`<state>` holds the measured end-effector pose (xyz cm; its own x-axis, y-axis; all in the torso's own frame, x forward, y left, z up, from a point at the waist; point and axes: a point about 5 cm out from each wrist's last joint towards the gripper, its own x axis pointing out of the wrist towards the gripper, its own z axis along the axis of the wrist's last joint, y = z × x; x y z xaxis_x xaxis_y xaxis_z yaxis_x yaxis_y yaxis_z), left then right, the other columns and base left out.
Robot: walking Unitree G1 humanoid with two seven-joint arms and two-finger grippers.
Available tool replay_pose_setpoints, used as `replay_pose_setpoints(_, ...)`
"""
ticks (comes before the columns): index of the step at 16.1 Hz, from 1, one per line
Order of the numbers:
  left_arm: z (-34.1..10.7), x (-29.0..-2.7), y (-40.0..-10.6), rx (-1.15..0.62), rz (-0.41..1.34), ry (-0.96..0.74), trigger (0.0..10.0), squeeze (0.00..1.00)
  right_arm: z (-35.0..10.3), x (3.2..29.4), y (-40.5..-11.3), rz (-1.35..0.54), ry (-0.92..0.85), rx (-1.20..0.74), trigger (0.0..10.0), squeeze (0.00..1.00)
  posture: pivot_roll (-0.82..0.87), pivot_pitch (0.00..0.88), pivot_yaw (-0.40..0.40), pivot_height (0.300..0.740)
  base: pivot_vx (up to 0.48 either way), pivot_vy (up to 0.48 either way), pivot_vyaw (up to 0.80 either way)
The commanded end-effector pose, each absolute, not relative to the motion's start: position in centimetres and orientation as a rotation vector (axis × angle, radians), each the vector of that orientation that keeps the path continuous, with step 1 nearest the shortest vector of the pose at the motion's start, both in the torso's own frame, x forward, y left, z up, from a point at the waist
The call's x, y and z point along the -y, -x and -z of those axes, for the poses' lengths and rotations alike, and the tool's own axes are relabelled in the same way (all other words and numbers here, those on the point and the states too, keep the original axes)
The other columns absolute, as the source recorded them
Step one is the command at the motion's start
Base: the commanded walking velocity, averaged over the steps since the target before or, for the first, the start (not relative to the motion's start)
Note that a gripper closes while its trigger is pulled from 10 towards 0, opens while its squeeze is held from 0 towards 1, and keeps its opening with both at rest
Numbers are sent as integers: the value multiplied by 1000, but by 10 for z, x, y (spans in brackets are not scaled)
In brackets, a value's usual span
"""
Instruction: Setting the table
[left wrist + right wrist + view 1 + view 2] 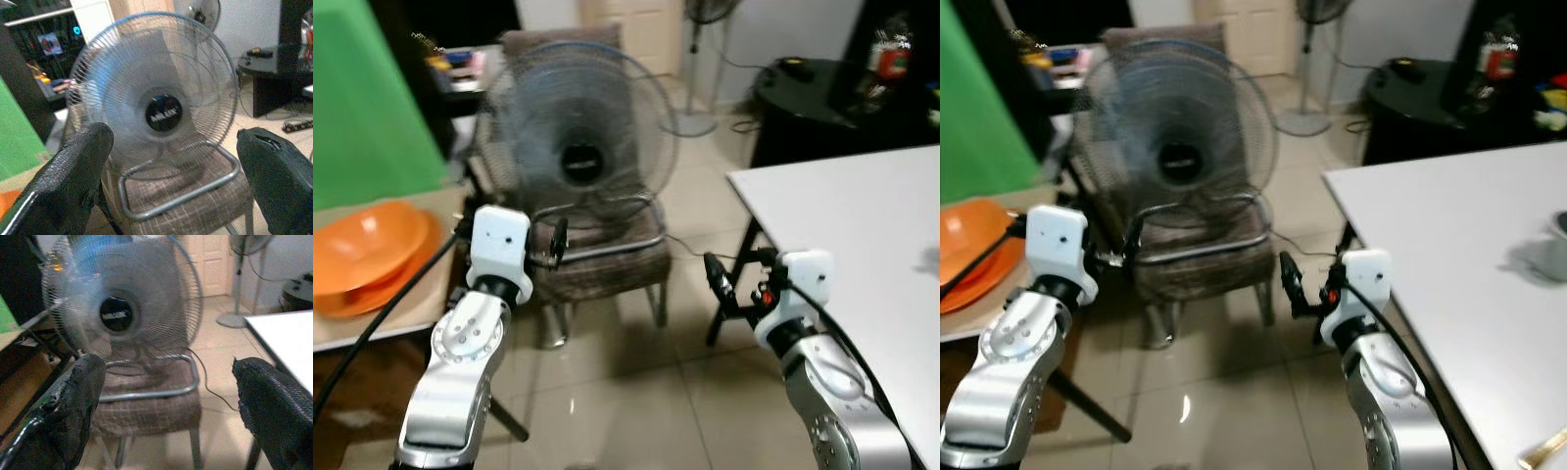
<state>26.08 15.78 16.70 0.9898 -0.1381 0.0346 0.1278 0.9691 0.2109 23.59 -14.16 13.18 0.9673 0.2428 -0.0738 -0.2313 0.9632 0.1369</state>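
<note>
**Both grippers up and empty in front of the fan chair**

I see both silver arms held up in front of me. The left gripper [171, 181] has its 2 black bumpy fingers [73, 181] spread wide with nothing between them. The right gripper [166, 406] is the same, wide and holding nothing.

Straight ahead is a chair [607, 259] with a brown checked cloth seat and thin metal legs. On the seat stands a round fan [576, 137] with a wire cage, a black middle and a bent metal tube for a foot.

The white table [1449, 235] is on my right. Its top is flat and smooth, with black legs under it. A pale cup or bowl [1555, 240] sits at its far right edge, too blurred for me to tell which. Something thin and light-coloured [1542, 450] lies near the bottom corner.

On my left, a stack of shiny orange bowls [367, 250] rests on a pale counter [372, 328], next to a green sheet [367, 98]. The floor [626, 392] is glossy tan tile. A round black table [803, 98] stands far back.
</note>
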Motion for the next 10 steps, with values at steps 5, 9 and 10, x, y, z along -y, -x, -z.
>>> replay_pose_setpoints(5, -165, -172, -267, 34, 82, -199, 10000, 255, -128, 134, -238, -307, -120, -103, 10000, 1000, 48, 0, 27, 740, 0, 0, 800)
replay_pose_setpoints(9, -170, -167, -269, 63, 115, -163, 10000, 271, -133, 126, -247, -332, -153, -76, 10000, 1000, 52, 0, 23, 740, 0, 0, 800)
replay_pose_setpoints(10, -170, -165, -269, 67, 129, -152, 10000, 275, -133, 125, -247, -337, -154, -76, 10000, 1000, 51, 0, 26, 740, 0, 0, 800)
